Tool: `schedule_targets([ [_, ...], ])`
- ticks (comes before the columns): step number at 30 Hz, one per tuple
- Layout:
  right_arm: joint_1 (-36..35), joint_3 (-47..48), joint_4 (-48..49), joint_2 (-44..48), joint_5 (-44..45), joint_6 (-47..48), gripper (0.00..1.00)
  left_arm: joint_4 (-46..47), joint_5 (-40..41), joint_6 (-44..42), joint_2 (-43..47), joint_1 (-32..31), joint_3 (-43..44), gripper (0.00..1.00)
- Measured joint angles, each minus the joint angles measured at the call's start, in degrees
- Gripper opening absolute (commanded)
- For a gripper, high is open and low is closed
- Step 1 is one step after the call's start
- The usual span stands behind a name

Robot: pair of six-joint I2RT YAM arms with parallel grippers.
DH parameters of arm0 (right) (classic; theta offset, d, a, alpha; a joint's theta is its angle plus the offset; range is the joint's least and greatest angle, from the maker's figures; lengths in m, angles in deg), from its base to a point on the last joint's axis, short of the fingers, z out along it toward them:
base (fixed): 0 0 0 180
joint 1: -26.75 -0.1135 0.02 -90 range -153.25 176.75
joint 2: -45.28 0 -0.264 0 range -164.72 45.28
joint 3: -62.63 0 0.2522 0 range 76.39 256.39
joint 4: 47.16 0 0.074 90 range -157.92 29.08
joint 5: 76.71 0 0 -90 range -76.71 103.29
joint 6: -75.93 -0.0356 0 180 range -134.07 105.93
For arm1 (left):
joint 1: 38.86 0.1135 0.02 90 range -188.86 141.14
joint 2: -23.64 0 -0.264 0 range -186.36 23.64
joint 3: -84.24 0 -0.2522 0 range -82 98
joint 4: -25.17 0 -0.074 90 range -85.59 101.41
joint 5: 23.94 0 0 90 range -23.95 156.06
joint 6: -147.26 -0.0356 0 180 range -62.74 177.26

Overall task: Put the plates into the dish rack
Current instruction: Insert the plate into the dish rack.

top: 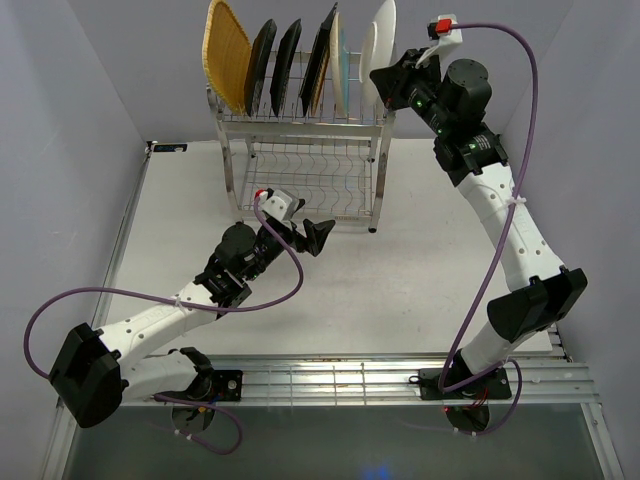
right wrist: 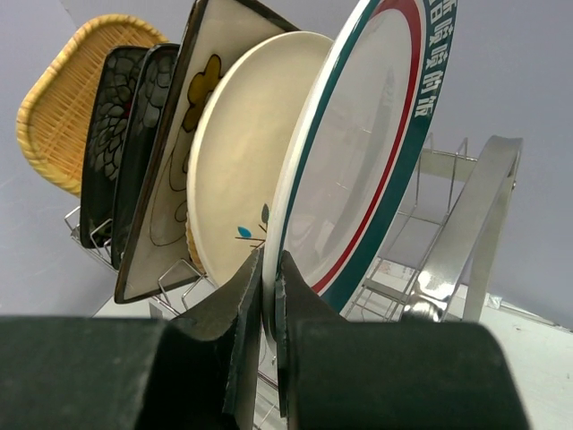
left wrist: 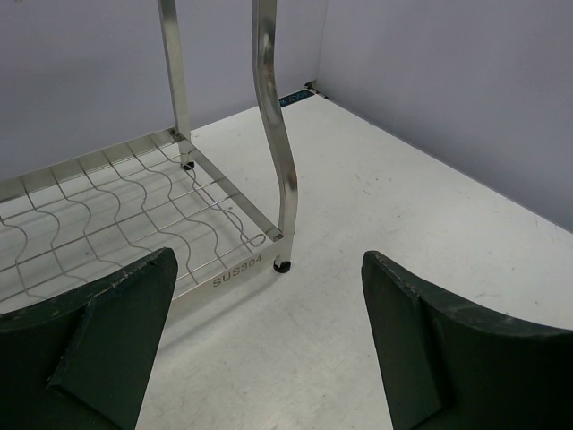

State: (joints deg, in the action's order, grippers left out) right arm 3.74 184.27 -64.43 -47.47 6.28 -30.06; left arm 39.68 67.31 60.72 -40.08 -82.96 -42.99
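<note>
The dish rack (top: 377, 190) stands at the back of the table. Several plates stand on edge in its top tier: a woven orange-tan plate (top: 227, 55) at the left, two black flowered squares (top: 262, 65), a cream floral square (right wrist: 183, 134), a cream round plate with a blue leaf (right wrist: 237, 152), and the teal-rimmed white plate (top: 381, 45) at the right end. My right gripper (right wrist: 270, 269) is shut on the teal-rimmed plate's (right wrist: 367, 152) lower rim, and it also shows in the top view (top: 386, 78). My left gripper (top: 312, 238) is open and empty, low by the rack's front, as the left wrist view (left wrist: 269, 340) also shows.
The rack's lower shelf (left wrist: 134, 206) holds nothing, and its front post (left wrist: 273, 116) and foot stand just ahead of my left fingers (left wrist: 107, 340). Grey walls close in the table on three sides. A small dark fitting (top: 168, 148) sits in the back left corner.
</note>
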Motion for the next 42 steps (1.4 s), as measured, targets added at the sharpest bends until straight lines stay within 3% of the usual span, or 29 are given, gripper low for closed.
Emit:
schedule_targets([
  [13, 0.0, -1.4, -2.84, -0.46, 2.19, 0.11, 0.08, 0.0, 0.0, 0.0, 0.0, 0.0, 0.0, 0.94],
  [20, 0.0, -1.38, -2.82, -1.44, 2.84, 0.33, 0.22, 0.0, 0.0, 0.0, 0.0, 0.0, 0.0, 0.94],
  [24, 0.04, 0.28, -2.97, -2.19, 2.97, 1.16, 0.39, 0.0, 0.0, 0.0, 0.0, 0.0, 0.0, 0.94],
  [29, 0.0, 2.36, -3.02, -3.39, 2.45, 1.64, 0.42, 0.0, -0.02, 0.0, 0.0, 0.0, 0.0, 0.94],
  [35, 0.0, 3.5, -3.8, -4.61, 1.64, 2.12, 0.54, 0.0, 0.0, 0.0, 0.0, 0.0, 0.0, 0.94],
  [42, -0.15, 8.81, -5.4, -7.76, 0.28, 2.49, 0.56, 0.0, 0.0, 0.0, -0.07, 0.0, 0.0, 0.94],
])
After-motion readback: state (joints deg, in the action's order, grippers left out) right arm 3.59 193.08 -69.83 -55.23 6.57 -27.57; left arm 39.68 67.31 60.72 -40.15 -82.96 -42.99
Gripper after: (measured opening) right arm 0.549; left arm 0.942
